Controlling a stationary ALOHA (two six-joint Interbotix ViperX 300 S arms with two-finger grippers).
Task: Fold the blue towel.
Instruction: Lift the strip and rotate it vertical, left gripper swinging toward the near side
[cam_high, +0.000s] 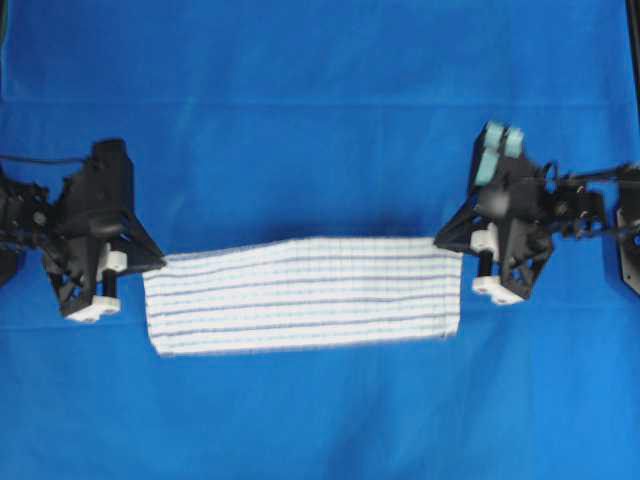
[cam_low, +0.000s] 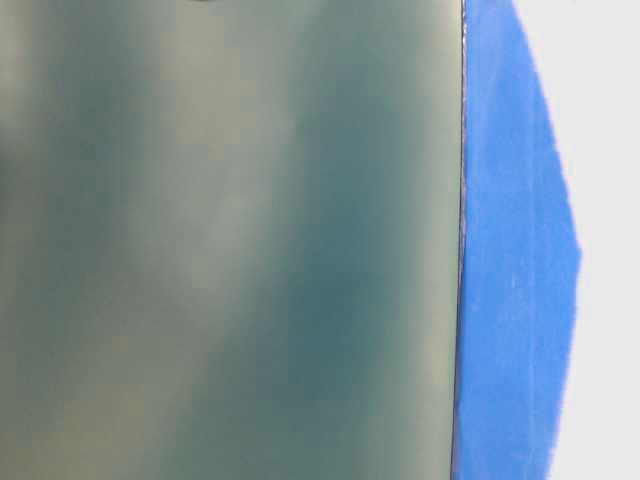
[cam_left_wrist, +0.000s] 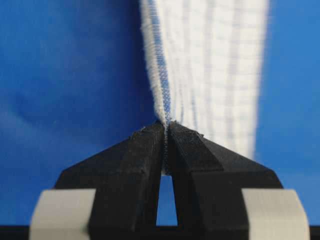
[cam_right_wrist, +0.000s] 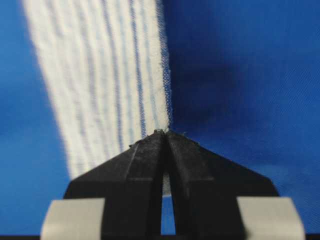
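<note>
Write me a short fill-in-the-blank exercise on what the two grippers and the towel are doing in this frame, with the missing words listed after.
1. The left gripper has its jaws ____ on a corner of the blue towel.
2. The right gripper grips the towel at its ____ end in the overhead view.
3. The towel's long stripes run from one ____ to the other.
4. The table covering under the towel is plain ____.

Missing words: shut; right; gripper; blue
</note>
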